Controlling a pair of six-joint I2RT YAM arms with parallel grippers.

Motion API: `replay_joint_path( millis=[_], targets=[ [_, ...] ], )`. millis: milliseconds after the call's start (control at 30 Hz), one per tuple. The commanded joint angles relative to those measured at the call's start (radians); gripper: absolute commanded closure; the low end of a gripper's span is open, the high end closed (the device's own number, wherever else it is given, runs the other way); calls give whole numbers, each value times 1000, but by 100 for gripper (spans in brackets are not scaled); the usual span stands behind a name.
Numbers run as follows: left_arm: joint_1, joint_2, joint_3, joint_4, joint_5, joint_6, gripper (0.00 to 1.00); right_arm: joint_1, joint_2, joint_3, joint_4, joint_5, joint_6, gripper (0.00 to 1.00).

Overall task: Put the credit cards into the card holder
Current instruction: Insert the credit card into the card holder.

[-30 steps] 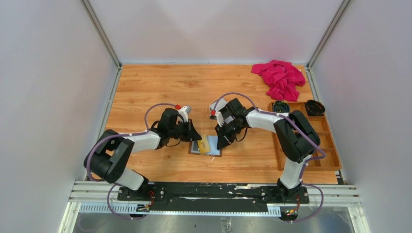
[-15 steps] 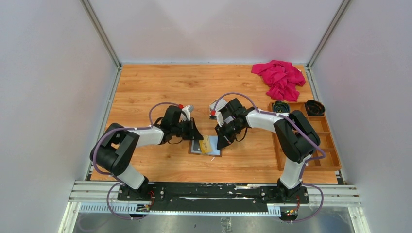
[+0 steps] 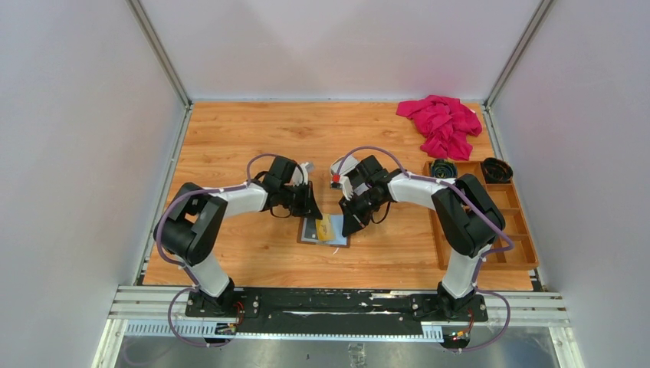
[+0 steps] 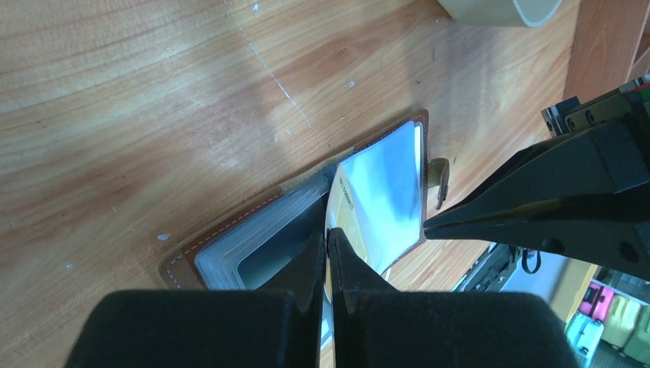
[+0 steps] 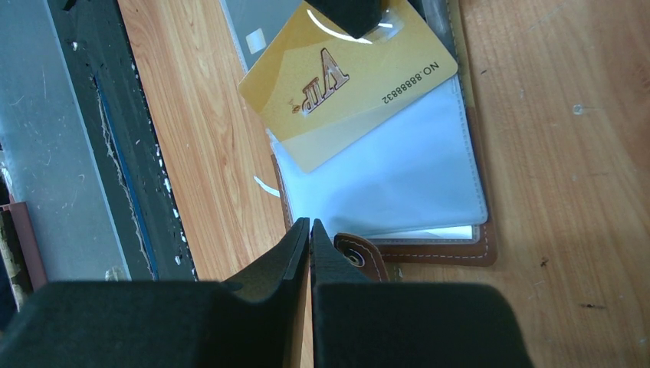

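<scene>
From above, my left gripper (image 3: 313,211) and my right gripper (image 3: 346,228) meet over the card holder (image 3: 338,238). It lies open on the table (image 3: 230,138), near the front edge and about midway between my arms. A gold card (image 3: 325,228) slants across its middle. A pink cloth (image 3: 441,123) is heaped at the far right corner, and a wooden box (image 3: 521,249) runs along the right side.

Through my left wrist camera, my left gripper (image 4: 327,238) is clamped on the near edge of the gold card (image 4: 339,203). The card tilts over the card holder (image 4: 264,241), whose grey pockets gape below it. My right gripper (image 4: 429,225) comes in from the right with its tips together, at the holder's edge just below the snap tab (image 4: 438,182). A cream tray (image 4: 498,9) shows at the top.

Through my right wrist camera, my right gripper (image 5: 309,226) is pressed closed with nothing visible between the tips. It sits at the corner of the clear sleeve (image 5: 398,184), just beside the snap tab (image 5: 359,251). I cannot tell whether it touches the sleeve. The gold card (image 5: 345,84) reads VIP and overlaps the sleeve of the card holder (image 5: 452,251). My left fingers (image 5: 349,11) pinch its far edge.
</scene>
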Motion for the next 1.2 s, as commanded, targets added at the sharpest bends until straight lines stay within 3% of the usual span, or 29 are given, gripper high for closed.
replay_joint_path(
  millis=[0,567,1167],
  targets=[
    [-14,49,21,-109,-39,48,100,19,21,27,-27,9,1,94],
    [-21,25,26,-204,-46,60,100,34,23,29,-29,67,2,94],
    [-33,134,126,-245,4,87,100,45,26,33,-32,78,-2,94]
  ],
)
